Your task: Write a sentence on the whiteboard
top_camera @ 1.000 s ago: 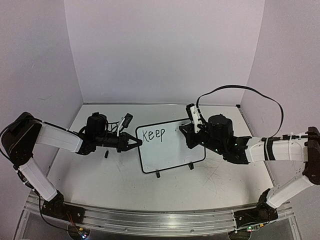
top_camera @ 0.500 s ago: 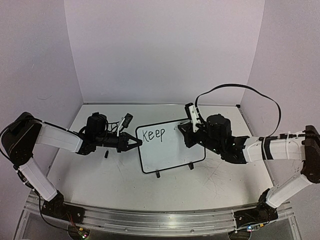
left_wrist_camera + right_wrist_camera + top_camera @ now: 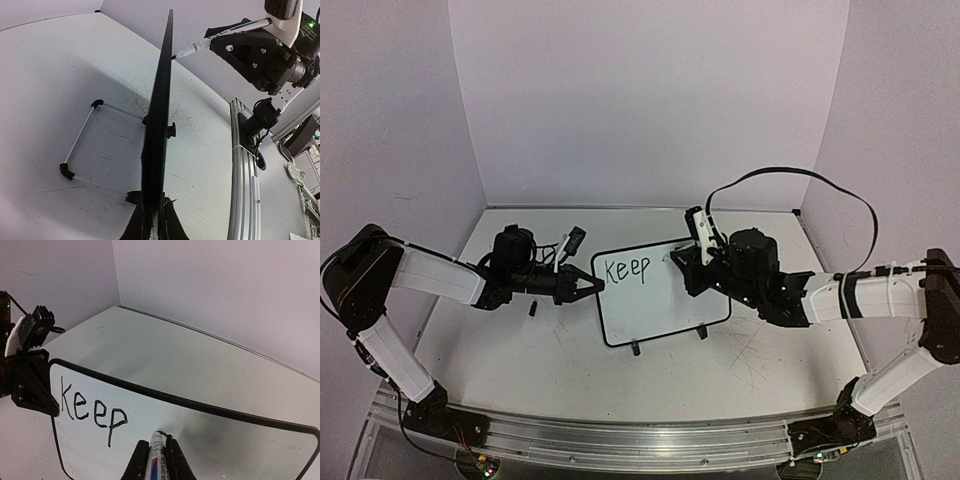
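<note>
The whiteboard point(image 3: 660, 300) stands tilted on its two black feet at the table's middle. It shows edge-on in the left wrist view point(image 3: 157, 120) and face-on in the right wrist view point(image 3: 210, 440). Of the sentence only "Keep" point(image 3: 626, 269) is on the board, also seen in the right wrist view point(image 3: 90, 410). My left gripper point(image 3: 594, 285) is shut on the board's left edge. My right gripper point(image 3: 680, 262) is shut on the marker point(image 3: 158, 455), its tip touching the board just right of "Keep", with a small new stroke at the tip.
The marker's black cap point(image 3: 533, 309) lies on the table under my left arm. The board's wire stand point(image 3: 82, 145) rests behind it. An aluminium rail point(image 3: 640, 435) runs along the near edge. A black cable point(image 3: 790, 178) arcs above my right arm.
My right gripper has shifted slightly left with the marker, bringing the tip onto the board right of "Keep". The left arm and board have not moved.
</note>
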